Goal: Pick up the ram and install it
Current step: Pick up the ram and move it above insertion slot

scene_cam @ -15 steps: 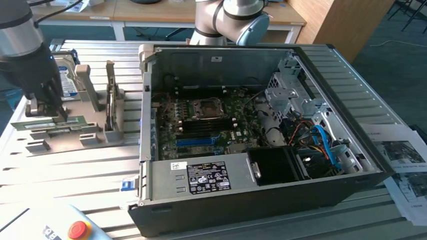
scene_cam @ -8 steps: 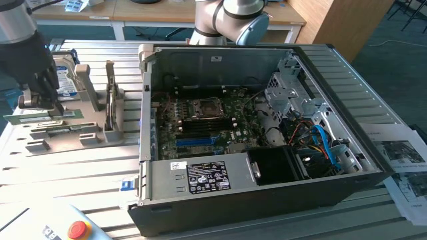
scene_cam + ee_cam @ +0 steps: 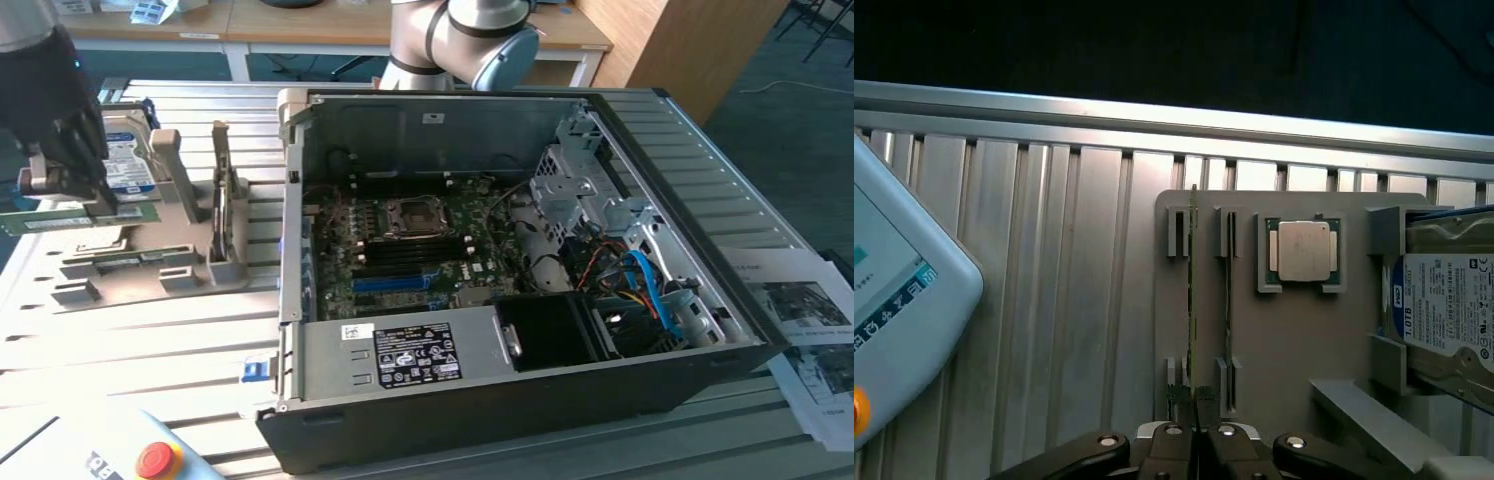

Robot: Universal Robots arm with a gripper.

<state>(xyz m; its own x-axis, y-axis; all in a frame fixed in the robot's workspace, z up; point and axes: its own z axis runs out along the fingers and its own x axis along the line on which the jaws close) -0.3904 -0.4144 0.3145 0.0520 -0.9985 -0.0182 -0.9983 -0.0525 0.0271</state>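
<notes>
1. Claw [image 3: 100,203] [image 3: 1194,408] is closed on the ram [image 3: 54,220] [image 3: 1194,290], its two fingers pinching the thin green board by its upper edge.
2. The ram stands on edge, level, over the grey holder [image 3: 147,265] [image 3: 1274,350], in line with one of the holder's narrow slot pairs. I cannot tell whether its lower edge sits in that slot or is clear of it.
3. A square silver processor chip [image 3: 1302,250] lies flat in a recess of the holder, just beside the slots.
4. A hard drive [image 3: 127,160] [image 3: 1444,310] with a blue-and-white label lies flat in the holder, past the chip from the ram.
5. The holder rests on the slatted metal table [image 3: 134,340] [image 3: 1054,300].
6. An open computer case [image 3: 641,330] lies just beside the holder on the exterior view's right, its motherboard [image 3: 414,250] exposed.
7. A teach pendant [image 3: 107,455] [image 3: 894,300] with a red button lies on the table, apart from the holder.
8. Printed papers [image 3: 807,320] lie beyond the case, well apart from the holder.
</notes>
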